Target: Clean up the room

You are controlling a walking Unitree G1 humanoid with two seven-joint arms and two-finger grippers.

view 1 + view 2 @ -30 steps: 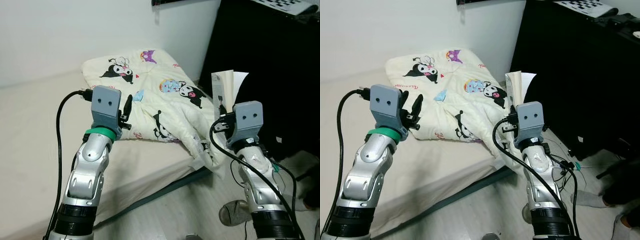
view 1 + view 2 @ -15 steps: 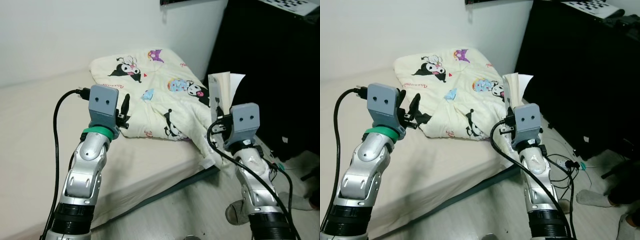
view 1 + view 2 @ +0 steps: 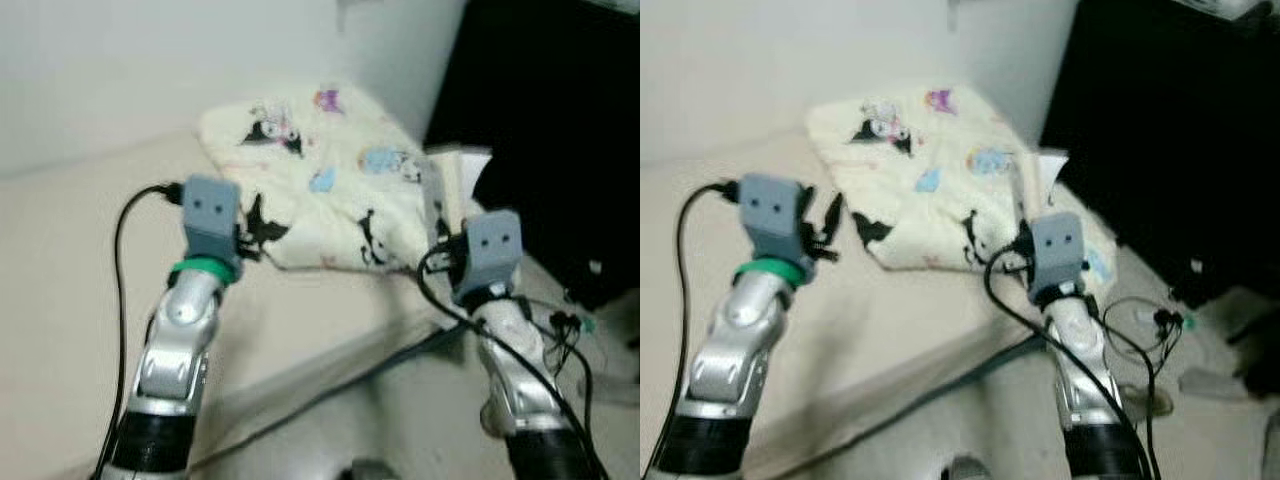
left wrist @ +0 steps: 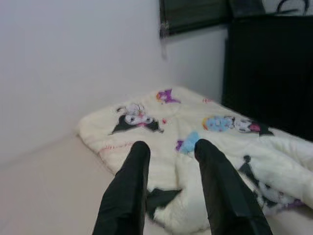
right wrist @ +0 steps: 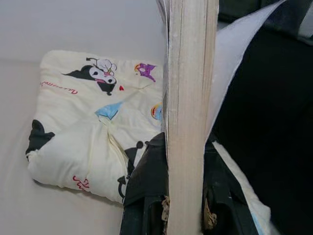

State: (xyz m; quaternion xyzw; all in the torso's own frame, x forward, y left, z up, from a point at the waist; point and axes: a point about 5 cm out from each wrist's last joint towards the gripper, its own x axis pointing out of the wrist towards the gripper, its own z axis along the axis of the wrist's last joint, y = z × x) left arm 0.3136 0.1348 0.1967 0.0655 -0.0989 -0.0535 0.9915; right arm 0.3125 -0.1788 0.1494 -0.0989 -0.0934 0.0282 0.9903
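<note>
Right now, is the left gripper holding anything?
No, the left gripper is open with nothing between its fingers, just short of the quilt.

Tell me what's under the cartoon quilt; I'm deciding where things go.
The quilt lies folded on the beige mattress, one edge draping toward the floor. Anything beneath its folds is covered and cannot be seen.

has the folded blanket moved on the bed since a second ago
No. The blanket sits at the same corner of the bed, by the wall. The whole picture has slid, so the camera moved.

Head and wrist cameras share the quilt (image 3: pixel 330 180) (blurred).
</note>
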